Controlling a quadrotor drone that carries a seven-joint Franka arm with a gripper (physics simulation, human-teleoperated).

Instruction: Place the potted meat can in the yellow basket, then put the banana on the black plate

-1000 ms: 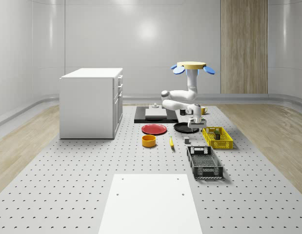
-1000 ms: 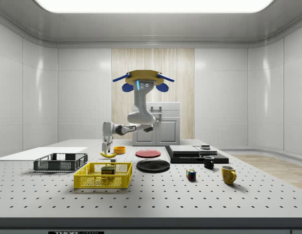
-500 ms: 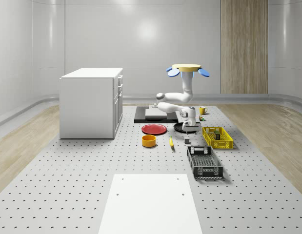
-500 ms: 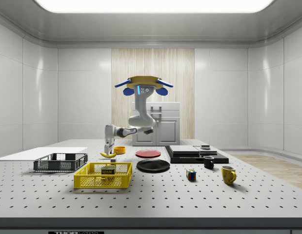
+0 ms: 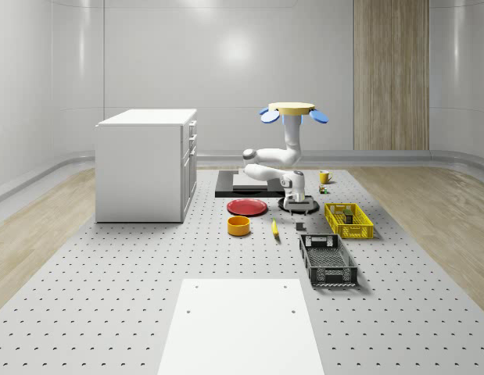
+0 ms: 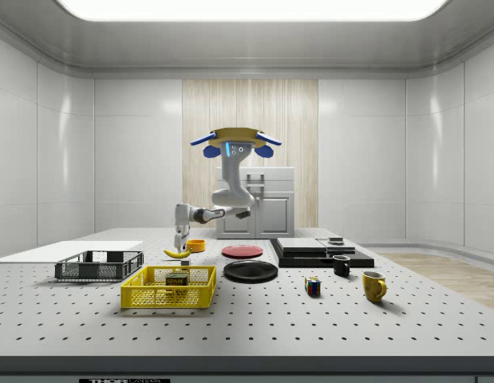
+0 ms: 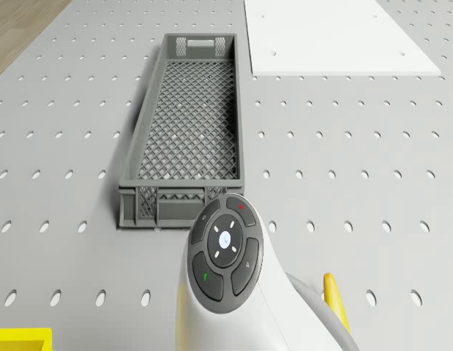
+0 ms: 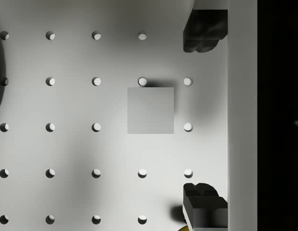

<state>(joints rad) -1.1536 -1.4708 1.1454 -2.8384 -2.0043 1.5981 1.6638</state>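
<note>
The potted meat can point(image 6: 177, 279) lies inside the yellow basket point(image 6: 168, 297), also seen as the can point(image 5: 347, 215) in the basket point(image 5: 349, 230). The banana point(image 5: 274, 228) rests on the table between the orange bowl and a small grey block point(image 8: 150, 110). The black plate point(image 5: 288, 208) sits just behind it. My drone point(image 5: 292, 112) hovers above the black plate. The arm reaches down, and my gripper point(image 8: 204, 120) hangs open and empty over the table beside the grey block. It is a little above the banana point(image 6: 178, 254).
A grey crate point(image 7: 186, 139) stands beside the yellow basket, with a white mat point(image 7: 336, 36) beyond it. A red plate point(image 5: 248, 207), an orange bowl point(image 5: 238, 226) and a white cabinet point(image 5: 148, 164) are at the whole-scene view's left. A cube point(image 6: 312, 286) and two mugs point(image 6: 373, 286) lie farther off.
Drone and arm have shifted toward the whole-scene view's left, away from the yellow basket and toward the banana. The can stays in the basket.
</note>
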